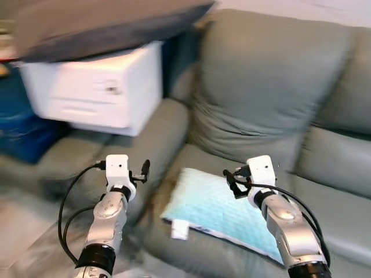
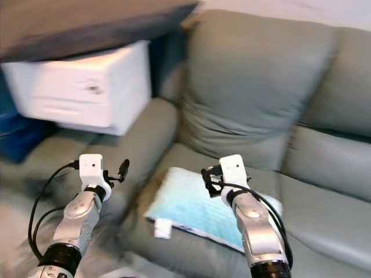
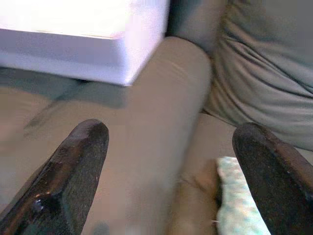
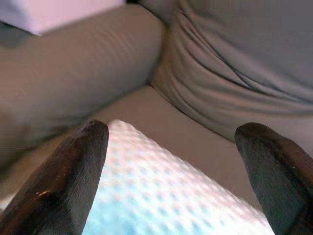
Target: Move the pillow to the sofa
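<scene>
Two arms: both silver arms reach out over a grey-green sofa, captured in a blurred moment.
Head views, pillow: a pale blue pillow lies flat on the sofa seat, just beneath and ahead of the right gripper, with a white tag at its near edge.
Head views, right gripper: it hovers over the pillow's upper part, not touching it as far as the blur allows.
Head views, left gripper: the left gripper hangs above the sofa armrest, with the pillow off to its right.
Head views, surroundings: a white drawer unit stands beyond the armrest, ahead of the left gripper; a dark grey cushion lies on top of it; something blue sits further left.
Left wrist view: black fingers stand wide apart, the armrest between them, the white unit beyond and a pillow corner by one fingertip.
Right wrist view: fingers spread wide, holding nothing; the dimpled pillow lies directly below them, the sofa's back cushion rising ahead.
</scene>
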Controlling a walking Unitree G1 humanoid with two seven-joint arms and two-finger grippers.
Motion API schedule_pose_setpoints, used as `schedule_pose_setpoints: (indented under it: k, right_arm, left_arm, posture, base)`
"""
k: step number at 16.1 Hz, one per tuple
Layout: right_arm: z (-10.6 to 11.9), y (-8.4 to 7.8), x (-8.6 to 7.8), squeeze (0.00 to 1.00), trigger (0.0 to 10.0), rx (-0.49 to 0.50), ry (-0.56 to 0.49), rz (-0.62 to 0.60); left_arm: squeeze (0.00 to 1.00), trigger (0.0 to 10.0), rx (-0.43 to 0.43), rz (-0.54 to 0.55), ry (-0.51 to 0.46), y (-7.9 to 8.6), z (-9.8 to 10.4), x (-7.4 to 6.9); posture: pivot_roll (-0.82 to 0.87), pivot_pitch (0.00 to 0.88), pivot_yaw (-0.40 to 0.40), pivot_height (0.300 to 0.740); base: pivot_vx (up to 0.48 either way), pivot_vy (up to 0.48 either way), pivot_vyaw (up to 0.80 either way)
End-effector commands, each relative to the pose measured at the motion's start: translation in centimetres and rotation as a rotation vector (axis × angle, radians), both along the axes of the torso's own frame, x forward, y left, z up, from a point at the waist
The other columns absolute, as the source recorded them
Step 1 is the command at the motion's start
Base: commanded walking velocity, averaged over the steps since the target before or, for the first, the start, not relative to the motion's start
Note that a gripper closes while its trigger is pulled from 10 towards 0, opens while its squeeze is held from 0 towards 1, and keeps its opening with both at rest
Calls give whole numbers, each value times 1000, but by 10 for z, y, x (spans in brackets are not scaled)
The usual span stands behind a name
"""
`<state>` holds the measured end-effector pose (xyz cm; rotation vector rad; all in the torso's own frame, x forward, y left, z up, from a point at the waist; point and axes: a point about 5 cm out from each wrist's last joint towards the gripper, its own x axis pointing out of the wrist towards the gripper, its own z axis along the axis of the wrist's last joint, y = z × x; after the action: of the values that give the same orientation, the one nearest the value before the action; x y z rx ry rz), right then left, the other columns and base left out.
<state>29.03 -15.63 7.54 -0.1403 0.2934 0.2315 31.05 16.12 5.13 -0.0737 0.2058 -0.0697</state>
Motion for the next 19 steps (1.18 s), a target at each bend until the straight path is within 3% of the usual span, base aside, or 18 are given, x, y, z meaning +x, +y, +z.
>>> schedule_pose_setpoints:
  k: [1,3,10,19]
  right_arm:
    - [2,-1,-2,0,10000,0,-3,-11]
    - [2,-3,-5,0,10000,1,0,-19]
    - [0,6,-8,0,10000,16,12,-11]
    - [-5,14,-13,0,10000,38,41,19]
  left_arm:
    - [0,10000,-16,-10,-4,-1,5,3]
    - [0,10000,-45,-58,6,-7,7,3]
    - [0,10000,-36,-55,34,-1,5,-4]
    - [0,10000,-49,-121,82,-11,0,-12]
  posture:
    - [-130,0,32,740]
    - [-133,0,38,740]
    - [-111,0,61,740]
    - [-108,0,72,740]
  base:
    - [0,0,800]
    - [0,0,800]
    - [0,0,800]
    - [0,0,800]
